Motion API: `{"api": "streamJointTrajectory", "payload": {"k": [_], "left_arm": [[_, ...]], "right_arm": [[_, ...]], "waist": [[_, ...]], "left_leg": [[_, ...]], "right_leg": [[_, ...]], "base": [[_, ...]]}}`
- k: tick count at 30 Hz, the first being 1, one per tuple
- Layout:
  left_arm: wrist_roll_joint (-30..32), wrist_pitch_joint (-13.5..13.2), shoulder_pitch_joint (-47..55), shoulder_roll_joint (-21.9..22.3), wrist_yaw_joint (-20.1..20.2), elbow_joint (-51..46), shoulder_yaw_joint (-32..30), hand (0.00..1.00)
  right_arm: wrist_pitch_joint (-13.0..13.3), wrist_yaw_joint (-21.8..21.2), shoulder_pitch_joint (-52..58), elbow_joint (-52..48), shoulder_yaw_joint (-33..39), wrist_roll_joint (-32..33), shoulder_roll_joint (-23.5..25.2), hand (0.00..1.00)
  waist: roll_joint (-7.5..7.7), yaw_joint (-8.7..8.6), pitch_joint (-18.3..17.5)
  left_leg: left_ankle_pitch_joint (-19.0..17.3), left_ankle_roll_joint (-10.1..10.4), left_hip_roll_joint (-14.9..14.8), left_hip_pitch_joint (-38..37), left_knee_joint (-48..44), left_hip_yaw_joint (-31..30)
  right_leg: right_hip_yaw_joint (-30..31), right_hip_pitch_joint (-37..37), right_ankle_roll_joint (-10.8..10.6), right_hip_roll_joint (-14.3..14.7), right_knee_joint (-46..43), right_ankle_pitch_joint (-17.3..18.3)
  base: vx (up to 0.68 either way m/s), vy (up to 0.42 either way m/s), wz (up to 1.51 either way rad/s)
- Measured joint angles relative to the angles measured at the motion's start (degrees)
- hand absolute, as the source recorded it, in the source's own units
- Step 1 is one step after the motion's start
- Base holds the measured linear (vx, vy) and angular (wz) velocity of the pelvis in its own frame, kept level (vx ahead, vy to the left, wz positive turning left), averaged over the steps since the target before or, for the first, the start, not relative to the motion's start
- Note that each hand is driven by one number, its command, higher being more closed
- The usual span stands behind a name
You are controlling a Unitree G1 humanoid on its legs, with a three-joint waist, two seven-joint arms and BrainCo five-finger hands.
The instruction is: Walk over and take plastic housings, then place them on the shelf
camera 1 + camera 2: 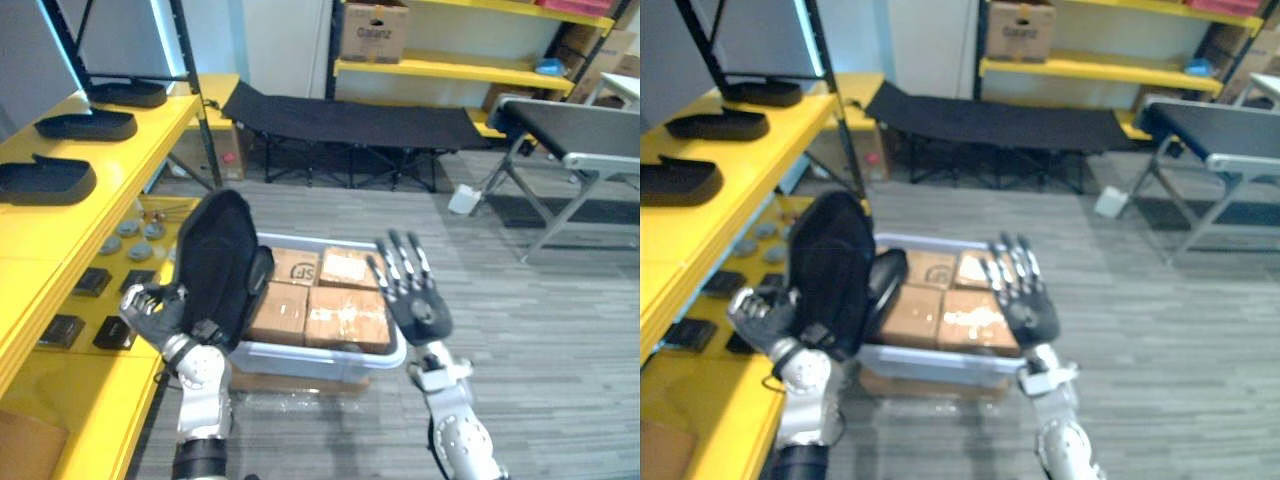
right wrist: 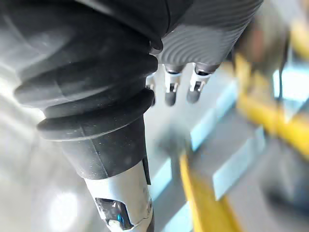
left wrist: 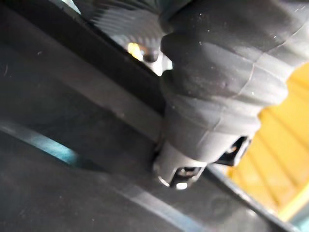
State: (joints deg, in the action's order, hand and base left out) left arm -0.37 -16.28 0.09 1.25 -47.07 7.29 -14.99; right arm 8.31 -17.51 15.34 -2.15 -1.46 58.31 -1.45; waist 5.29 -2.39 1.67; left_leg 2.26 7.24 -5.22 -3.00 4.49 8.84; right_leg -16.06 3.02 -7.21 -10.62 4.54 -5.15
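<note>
Nearest, the left robot hand (image 1: 152, 305) has its fingers curled round the lower edge of a black plastic housing (image 1: 218, 262), holding it upright above the left end of a white bin (image 1: 318, 358). Beside it, the right robot hand (image 1: 418, 305) is raised over the bin's right end, fingers straight and spread wide, holding nothing. 4 cardboard boxes (image 1: 318, 300) lie in the bin. To the left, 3 more housings (image 1: 45, 180) rest in a row on the yellow shelf (image 1: 150, 140). Farther off stands a black folding cot (image 1: 350, 122).
</note>
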Motion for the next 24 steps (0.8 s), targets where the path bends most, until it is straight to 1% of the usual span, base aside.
{"api": "streamJointTrajectory", "payload": {"k": [1, 3, 5, 6, 10, 12, 17, 19, 24], "left_arm": [[-1.34, -0.01, 1.34, 0.2, 0.01, -0.66, -0.29, 1.0], [-2.38, -0.01, 3.08, 1.19, 0.02, -2.17, -0.41, 1.0], [-3.78, -0.07, 4.73, 2.0, 0.04, -3.51, -0.23, 1.0], [-4.13, -0.07, 5.28, 2.04, 0.04, -3.95, -0.13, 1.0], [-4.24, -0.11, 5.68, 2.08, 0.07, -5.59, 0.16, 1.0], [-4.24, -0.4, 5.85, 2.07, 0.09, -6.53, 0.18, 1.0], [-4.35, -1.65, 5.86, 2.06, 0.12, -7.15, 0.3, 1.0], [-5.08, -2.5, 5.89, 2.19, 0.63, -9.51, 0.78, 1.0], [-5.67, -2.91, 5.88, 2.63, 0.46, -15.35, 2.46, 1.0]], "right_arm": [[0.53, 1.35, 1.5, 2.84, 3.16, -0.23, 0.56, 0.0], [1.52, 1.5, 3.22, 5.42, 7.07, 0.69, 1.22, 0.0], [1.99, 1.39, 4.32, 5.62, 8.69, 1.97, 1.29, 0.0], [2.32, 1.36, 4.38, 5.62, 8.74, 1.9, 1.31, 0.0], [2.7, 1.41, 4.18, 5.62, 8.5, 0.4, 2.35, 0.0], [2.73, 1.58, 4.08, 5.67, 8.36, -1.05, 2.66, 0.0], [3.14, 4.12, 2.71, 6.96, 7.18, -3.53, 2.65, 0.0], [3.14, 5.21, 1.97, 7.44, 6.19, -4.11, 2.68, 0.0], [3.14, 6.77, 1.72, 7.44, 5.04, -7.44, 2.84, 0.0]], "waist": [[-0.04, -0.17, -0.01], [-0.25, -0.37, -0.02], [-0.77, -1.17, -0.34], [-1.14, -1.68, -0.55], [-2.32, -1.5, -1.19], [-2.57, -1.49, -1.32], [-2.65, -1.43, -1.38], [-2.66, -1.42, -1.36], [-2.73, -1.4, -1.31]], "left_leg": [[-0.06, 0.05, -0.01, -0.01, 0.0, 0.37], [-0.15, 0.01, -0.02, -0.01, 0.0, 0.9], [-0.22, -0.02, -0.02, -0.01, 0.0, 1.01], [-0.24, -0.02, -0.05, -0.02, 0.0, 1.03], [-0.24, -0.03, -0.07, 0.02, 0.01, 1.01], [-0.25, -0.04, -0.07, 0.08, 0.01, 0.99], [-0.25, -0.05, -0.06, 0.16, 0.01, 0.89], [-0.24, -0.05, -0.02, 0.35, 0.01, 0.76], [-0.23, -0.06, 0.09, 1.0, 0.01, -0.24]], "right_leg": [[0.37, -0.25, -0.01, 0.0, 0.0, -0.01], [0.79, -0.6, -0.04, -0.01, 0.01, -0.03], [0.89, -0.67, -0.05, -0.02, 0.01, -0.04], [0.9, -0.69, -0.05, -0.01, 0.01, -0.03], [0.86, -0.68, -0.02, -0.01, 0.02, -0.01], [0.82, -0.69, 0.01, -0.02, 0.02, 0.02], [0.68, -0.68, 0.14, -0.05, 0.02, 0.11], [0.55, -0.75, 0.12, -0.08, 0.02, 0.11], [-0.25, -0.79, -0.06, -0.14, 0.01, 0.0]], "base": [[-0.01, 0.004, -0.1], [-0.01, 0.003, -0.13], [-0.01, 0.002, -0.05], [0.0, 0.0, 0.0], [0.0, 0.0, 0.0], [0.0, 0.0, 0.0], [0.0, 0.0, 0.0], [0.0, 0.0, 0.0], [0.0, 0.001, 0.08]]}}
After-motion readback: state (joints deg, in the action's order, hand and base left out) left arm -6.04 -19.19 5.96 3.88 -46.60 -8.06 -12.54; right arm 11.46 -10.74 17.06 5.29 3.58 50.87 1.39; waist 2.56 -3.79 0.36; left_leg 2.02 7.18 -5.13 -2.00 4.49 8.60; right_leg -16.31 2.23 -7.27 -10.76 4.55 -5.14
